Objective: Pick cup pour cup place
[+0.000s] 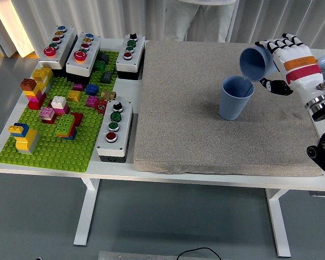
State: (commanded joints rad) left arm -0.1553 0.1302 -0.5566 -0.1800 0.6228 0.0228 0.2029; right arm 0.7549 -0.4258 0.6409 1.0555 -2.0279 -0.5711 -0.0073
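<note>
I held the light blue cup [254, 63] in my right hand [290, 64] tipped well over on its side, its mouth facing left and down toward the darker blue ribbed cup [236, 98] that stood upright on the grey mat [206, 124]. I kept it that way, as I judged it, so that whatever was in it would fall straight into the standing cup; the lower lip of the tilted cup hung just above the far right part of the other's rim, apart from it rather than touching. Whether any stream ran between them I could not tell.

My fingers [279, 42] were wrapped round the base end of the tilted cup, the upper ones lying over its top side and the thumb [274, 86] reaching under it, so the cup's body stuck out to the left of my palm with the mouth clear of the grip. The standing cup was below and to the left of my hand, near but untouched.

The mat covered the right part of the white tabletop [151, 176]; the green brick baseplate [59, 146] and the button boxes [115, 130] lay well apart on the left. My left hand was not visible.
</note>
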